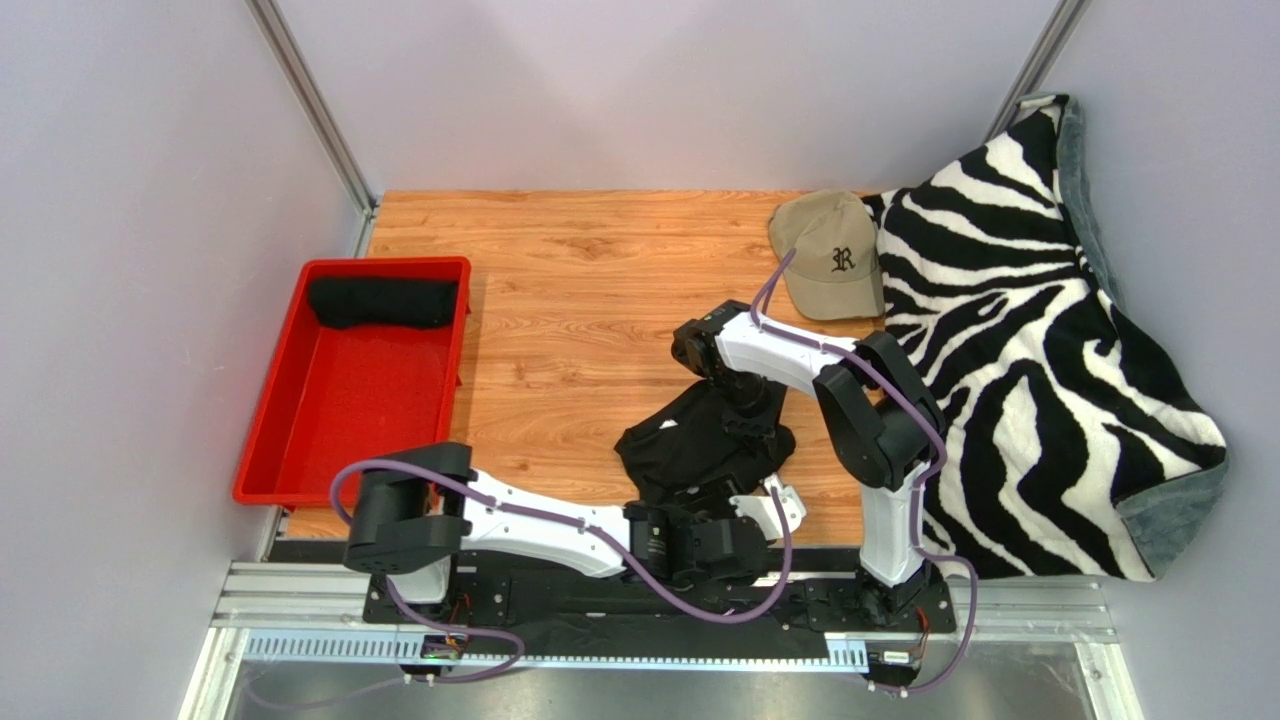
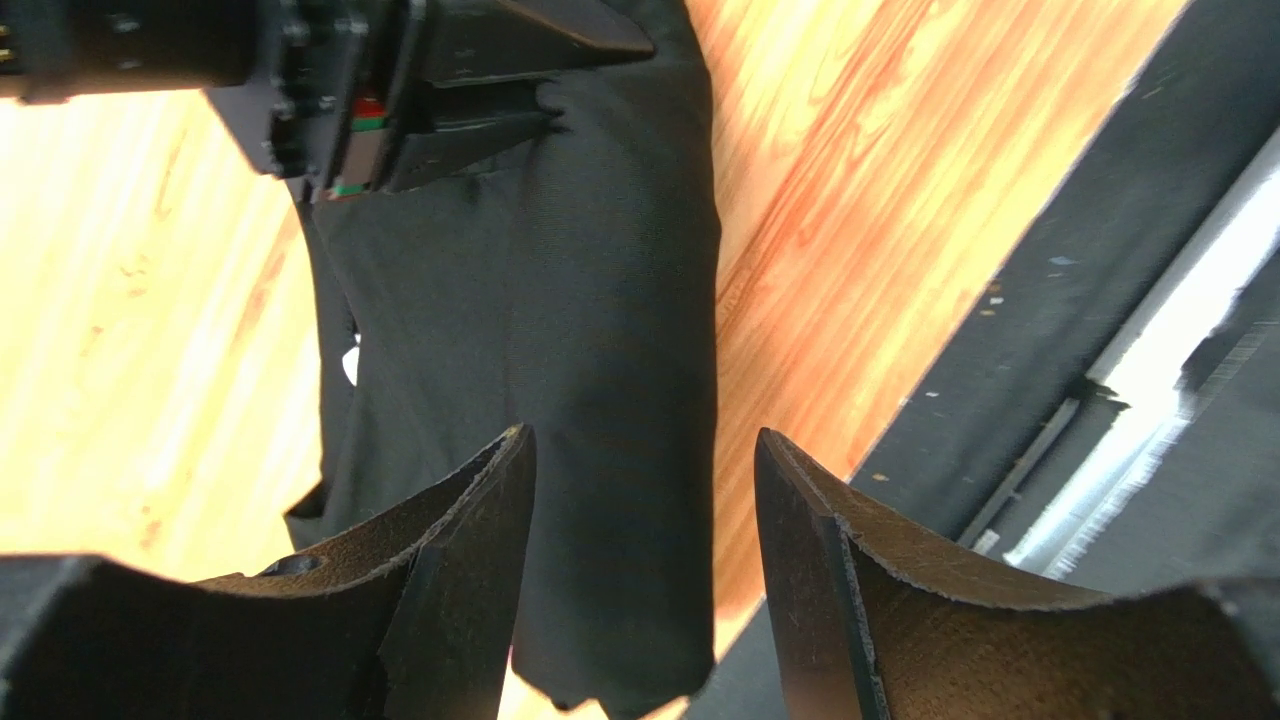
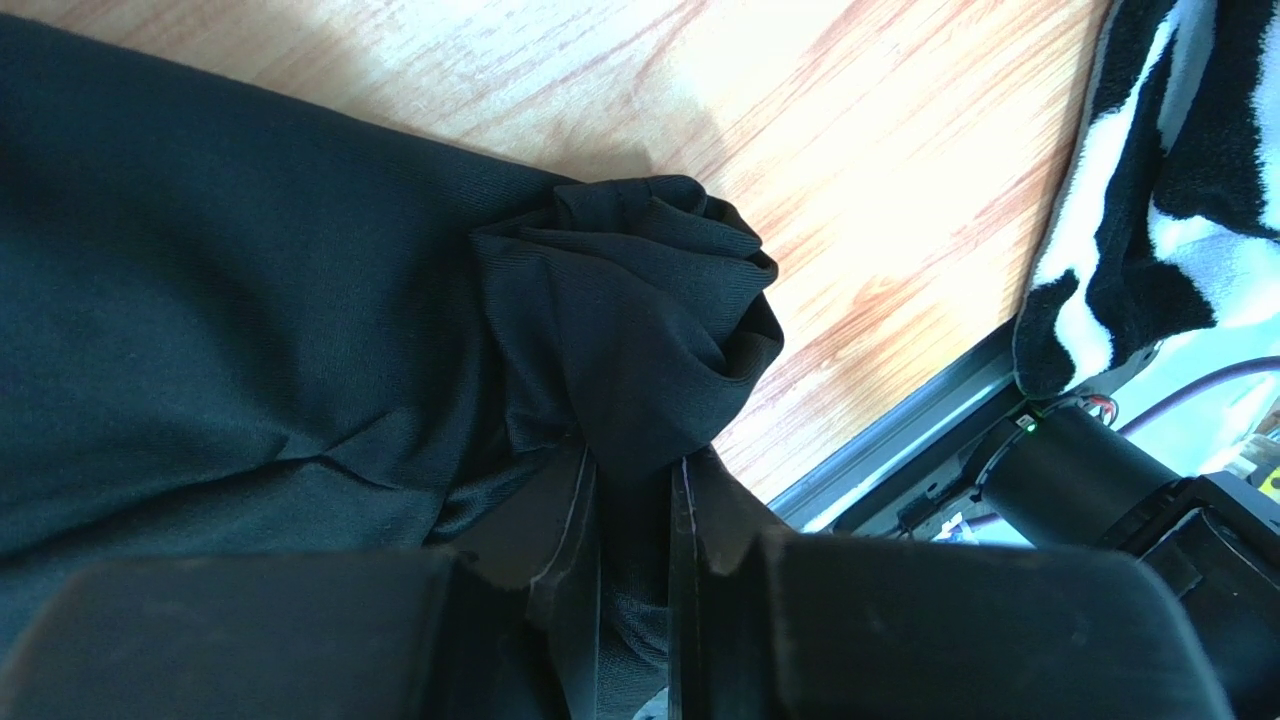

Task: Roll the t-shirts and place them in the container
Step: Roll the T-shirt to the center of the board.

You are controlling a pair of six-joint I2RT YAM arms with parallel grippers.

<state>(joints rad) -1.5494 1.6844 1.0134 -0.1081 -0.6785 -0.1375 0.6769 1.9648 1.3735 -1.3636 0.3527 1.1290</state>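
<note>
Down at the near edge of the table (image 1: 571, 285), roughly in the middle, the black t-shirt (image 1: 684, 443) was lying folded, with its right side already partly rolled. The right pincer (image 3: 631, 495) had its fingers pressed together on a bunched-up wad of fabric. It looked more like a twisted knot of cloth than a clean hem. The left pincer (image 2: 643, 450) was spread wide, hovering just over the near part of the shirt with nothing between its fingers.

Over on the left, a red bin (image 1: 271, 405) had one rolled shirt (image 1: 383, 303) tucked at its far end, so my guess was this one was headed there too. A cap (image 1: 830, 255) and a zebra blanket (image 1: 1037, 345) sat off to the right.

Here's what I'd have worried about. With only that wad gripped and nothing pinning the other side, any pull would probably drag the whole shirt along instead of spreading it flat. The shirt also sat right by the near edge, so a tug that way could slide it off the wood. And if the left pincer came down blind, it could easily grab several layers at once and leave a lumpy mess.
</note>
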